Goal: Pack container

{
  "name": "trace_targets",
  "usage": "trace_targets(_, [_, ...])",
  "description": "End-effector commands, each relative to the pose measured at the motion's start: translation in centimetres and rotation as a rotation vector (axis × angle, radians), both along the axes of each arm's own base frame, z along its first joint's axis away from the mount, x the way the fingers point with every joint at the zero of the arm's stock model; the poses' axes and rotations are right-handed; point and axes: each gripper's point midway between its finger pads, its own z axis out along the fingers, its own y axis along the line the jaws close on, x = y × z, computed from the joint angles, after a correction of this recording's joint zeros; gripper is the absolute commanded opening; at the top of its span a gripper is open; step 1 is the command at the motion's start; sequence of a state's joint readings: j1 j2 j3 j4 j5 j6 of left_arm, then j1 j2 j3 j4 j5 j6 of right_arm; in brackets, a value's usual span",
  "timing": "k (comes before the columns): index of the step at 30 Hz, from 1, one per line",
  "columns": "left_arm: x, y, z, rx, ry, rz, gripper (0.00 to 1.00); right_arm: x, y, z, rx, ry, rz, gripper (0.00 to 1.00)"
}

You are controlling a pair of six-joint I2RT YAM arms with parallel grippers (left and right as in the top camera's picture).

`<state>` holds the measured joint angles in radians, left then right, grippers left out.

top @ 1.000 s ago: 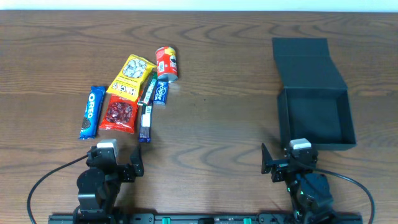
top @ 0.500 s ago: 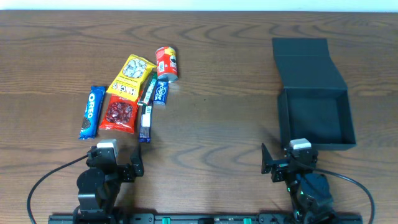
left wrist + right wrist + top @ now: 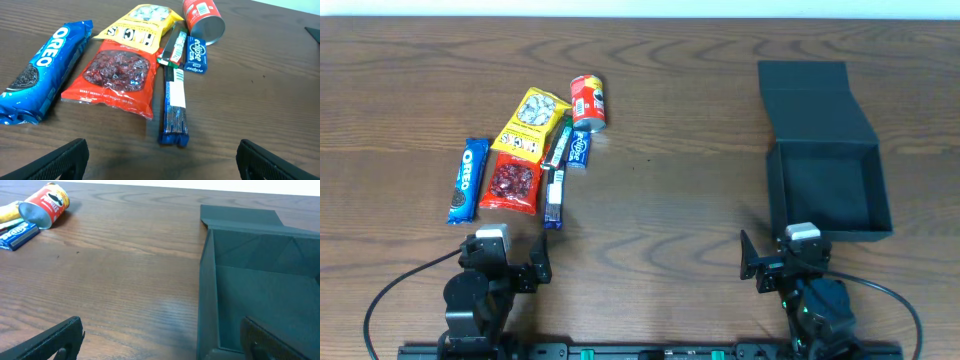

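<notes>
The container (image 3: 827, 190), a dark teal-black box with its flap lid (image 3: 814, 103) lying open behind it, sits at the right and looks empty inside (image 3: 260, 300). At the left lies a cluster of snacks: an Oreo pack (image 3: 468, 179) (image 3: 42, 70), a red berry bag (image 3: 511, 183) (image 3: 115, 75), a yellow bag (image 3: 531, 122) (image 3: 142, 25), a long blue bar (image 3: 554, 195) (image 3: 174, 107), a green stick (image 3: 174, 47), a small blue gum pack (image 3: 579, 148) (image 3: 196, 55) and a red Pringles can (image 3: 587, 101) (image 3: 204, 17) (image 3: 46, 205). My left gripper (image 3: 507, 262) (image 3: 162, 165) stands open just short of the snacks. My right gripper (image 3: 785, 260) (image 3: 165, 342) is open at the container's near left corner.
Bare wooden table (image 3: 670, 190) lies between the snack cluster and the container. Black cables (image 3: 390, 290) loop from both grippers out to the sides and back. The table's far edge meets a white strip at the top.
</notes>
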<state>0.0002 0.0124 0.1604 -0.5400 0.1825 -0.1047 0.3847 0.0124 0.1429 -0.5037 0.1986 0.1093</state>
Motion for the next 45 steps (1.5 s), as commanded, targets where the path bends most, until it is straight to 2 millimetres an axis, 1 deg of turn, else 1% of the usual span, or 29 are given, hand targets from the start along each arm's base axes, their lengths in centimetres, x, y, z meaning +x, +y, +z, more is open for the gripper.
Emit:
trace_targets(1, [0.0,0.2,-0.4,0.000,0.003,0.013,0.95,0.0,0.2,0.0,-0.007,-0.004,0.015,0.99])
trace_targets(3, [0.0,0.2,-0.4,0.000,0.003,0.013,0.96,0.0,0.3,0.1,0.053,0.000,-0.001,0.99])
trace_targets(4, [0.0,0.2,-0.4,0.000,0.003,0.013,0.95,0.0,0.8,0.3,0.136,0.009,-0.005,0.99])
trace_targets(7, [0.0,0.2,-0.4,0.000,0.003,0.013,0.95,-0.9,3.3,0.1,0.428,0.116,0.044,0.99])
trace_targets(11, [0.0,0.2,-0.4,0.000,0.003,0.013,0.95,-1.1,3.8,0.2,0.593,0.170,0.006,0.99])
trace_targets(12, [0.0,0.2,-0.4,0.000,0.003,0.013,0.95,-1.2,4.2,0.3,0.608,0.179,0.027,0.99])
trace_targets(13, [0.0,0.2,-0.4,0.000,0.003,0.013,0.95,-1.5,5.2,0.9,0.574,0.160,0.108,0.99])
trace_targets(15, [0.0,0.2,-0.4,0.000,0.003,0.013,0.95,-1.7,6.4,2.3,0.509,0.097,0.229,0.99])
trace_targets(16, [0.0,0.2,-0.4,0.000,0.003,0.013,0.95,-1.7,6.5,3.0,0.492,0.066,0.251,0.99])
trace_targets(18, [0.0,0.2,-0.4,0.000,0.003,0.013,0.95,-1.1,5.9,4.6,0.466,0.007,0.227,0.99])
trace_targets(20, [0.0,0.2,-0.4,0.000,0.003,0.013,0.95,-0.2,4.5,6.0,0.445,-0.024,0.143,0.99])
trace_targets(24, [0.0,0.2,-0.4,0.000,0.003,0.013,0.95,1.3,2.9,9.7,0.313,-0.064,0.074,0.99])
trace_targets(25, [0.0,0.2,-0.4,0.000,0.003,0.013,0.95,2.1,2.7,10.8,0.262,-0.056,0.068,0.99])
trace_targets(26, [0.0,0.2,-0.4,0.000,0.003,0.013,0.95,2.7,2.7,11.4,0.229,-0.037,0.066,0.99])
trace_targets(27, [0.0,0.2,-0.4,0.000,0.003,0.013,0.95,3.4,2.7,11.9,0.203,-0.003,0.059,0.99])
trace_targets(29, [0.0,0.2,-0.4,0.000,0.003,0.013,0.95,4.6,2.9,12.1,0.178,0.071,0.047,0.99])
trace_targets(32, [0.0,0.2,-0.4,0.000,0.003,0.013,0.95,6.4,3.3,11.5,0.108,0.218,0.040,0.99])
trace_targets(34, [0.0,0.2,-0.4,0.000,0.003,0.013,0.95,7.5,3.1,10.6,0.050,0.312,0.013,0.99])
trace_targets(37, [0.0,0.2,-0.4,0.000,0.003,0.013,0.95,9.0,2.0,8.2,-0.028,0.476,-0.062,0.99])
trace_targets(39, [0.0,0.2,-0.4,0.000,0.003,0.013,0.95,10.3,1.2,5.7,-0.054,0.594,-0.099,0.99])
trace_targets(42, [0.0,0.2,-0.4,0.000,0.003,0.013,0.95,11.2,-0.4,2.4,-0.023,0.735,-0.142,0.99])
trace_targets(45, [0.0,0.2,-0.4,0.000,0.003,0.013,0.95,11.9,-1.8,0.3,0.049,0.803,-0.169,0.99])
